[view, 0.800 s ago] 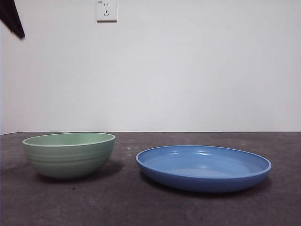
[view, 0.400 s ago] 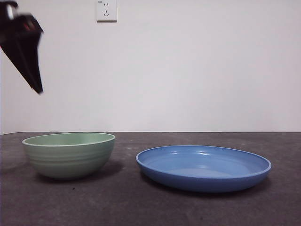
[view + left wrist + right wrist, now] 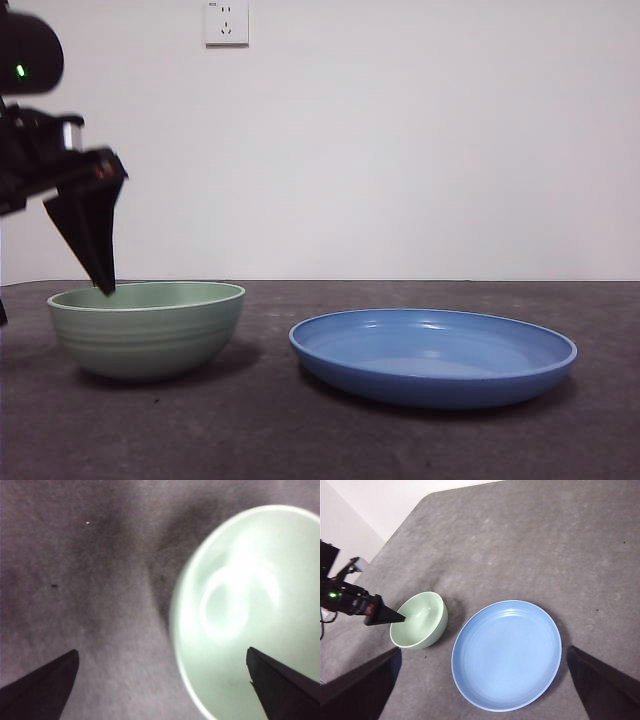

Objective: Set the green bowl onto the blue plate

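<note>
Fingers of my left gripper (image 3: 160,680), spread wide, straddle the green bowl's (image 3: 147,328) rim on its side away from the blue plate (image 3: 433,357); right fingers (image 3: 480,680) wait, released, high above.

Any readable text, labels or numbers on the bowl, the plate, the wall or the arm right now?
None readable.
Green bowl: plain, no markings.
Blue plate: plain, no markings.
Wall socket: only slots, no legible print.
Left claw arm: a green light, no lettering.
</note>
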Tool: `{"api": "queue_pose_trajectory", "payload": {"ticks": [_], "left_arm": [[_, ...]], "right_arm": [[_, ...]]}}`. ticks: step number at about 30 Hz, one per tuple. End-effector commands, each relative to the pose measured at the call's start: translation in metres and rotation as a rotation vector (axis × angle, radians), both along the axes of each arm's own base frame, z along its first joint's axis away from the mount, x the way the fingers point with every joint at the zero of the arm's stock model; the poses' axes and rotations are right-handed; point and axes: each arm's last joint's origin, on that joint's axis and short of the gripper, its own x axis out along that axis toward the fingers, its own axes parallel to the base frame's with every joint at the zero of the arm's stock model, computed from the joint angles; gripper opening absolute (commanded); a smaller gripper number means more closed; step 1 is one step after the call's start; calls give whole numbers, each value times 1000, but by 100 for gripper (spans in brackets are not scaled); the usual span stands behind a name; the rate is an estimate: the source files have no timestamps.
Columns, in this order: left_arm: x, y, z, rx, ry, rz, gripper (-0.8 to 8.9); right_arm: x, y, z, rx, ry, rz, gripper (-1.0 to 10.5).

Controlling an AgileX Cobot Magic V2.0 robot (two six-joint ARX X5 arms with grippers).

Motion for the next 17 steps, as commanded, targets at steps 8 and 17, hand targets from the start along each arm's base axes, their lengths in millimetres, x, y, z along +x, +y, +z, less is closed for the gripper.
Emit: {"api": "queue_pose_trajectory", "payload": {"ticks": [8, 17], "left_arm": [[18, -5, -17, 7, 0, -20, 487], [20, -5, -17, 4, -14, -20, 56]], "right_arm": [[0, 0, 5, -1, -22, 8, 577], [0, 0, 5, -1, -22, 8, 577]]}}
